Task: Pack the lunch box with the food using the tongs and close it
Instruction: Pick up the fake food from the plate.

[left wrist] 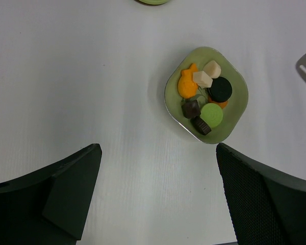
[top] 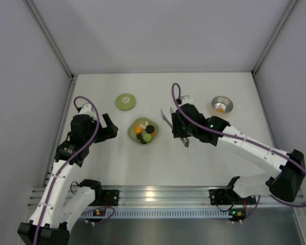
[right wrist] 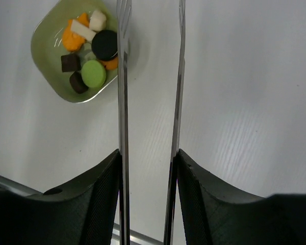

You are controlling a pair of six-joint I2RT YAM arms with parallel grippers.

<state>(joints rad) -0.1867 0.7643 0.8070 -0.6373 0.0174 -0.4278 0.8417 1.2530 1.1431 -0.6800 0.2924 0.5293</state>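
Tongs (right wrist: 123, 102): held lengthwise in the right gripper, with both slim arms running forward out of it; the tips stand apart with nothing between them.
Right gripper (right wrist: 148, 168): pinching the tongs, one finger pressed against the outside of each arm.
Plate (right wrist: 46, 66): light green, ahead and to the left of the right gripper; the left tong arm crosses its right edge in the right wrist view, and contact cannot be told.
Food (right wrist: 94, 51): clustered on the plate, with orange, white, dark brown, one round black and one round green piece.
Lunch box (top: 214, 105): open, to the right of the right gripper and farther out, with one orange piece inside.
Lid (top: 125, 101): flat on the table (top: 204, 163) beyond the plate, well apart from the lunch box.
Left gripper (left wrist: 158, 189): fingers spread wide and holding nothing; the plate lies ahead to its right.
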